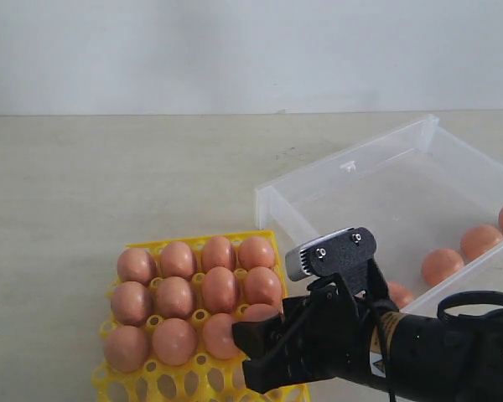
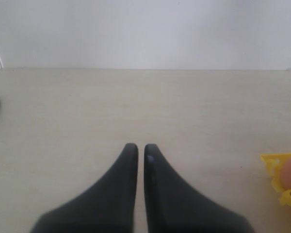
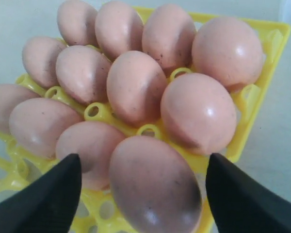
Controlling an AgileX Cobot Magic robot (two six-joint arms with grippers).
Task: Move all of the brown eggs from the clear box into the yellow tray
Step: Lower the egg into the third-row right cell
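Right now the right tool (image 3: 143, 160) hangs over the near right corner of the yellow tray (image 1: 163, 368). Its two dark fingers (image 3: 53, 194) stand wide apart, one on each side of an egg (image 3: 153, 187) that sits in a cup. A gap shows on both sides, so the tool is open and grips nothing. Twelve brown eggs (image 1: 220, 289) fill three rows of the tray, this one at the right end of the nearest filled row. The clear box (image 1: 352, 167) lies on the worktop (image 1: 67, 184) just beside the tray's far right corner. Four more eggs (image 1: 481, 241) lie in a line along the box's near wall, partly behind the arm. The left tool (image 2: 137, 148) is held above bare worktop, well apart from the box. Its fingers are closed almost together with nothing between them, and one edge of the tray shows at the side of its view.
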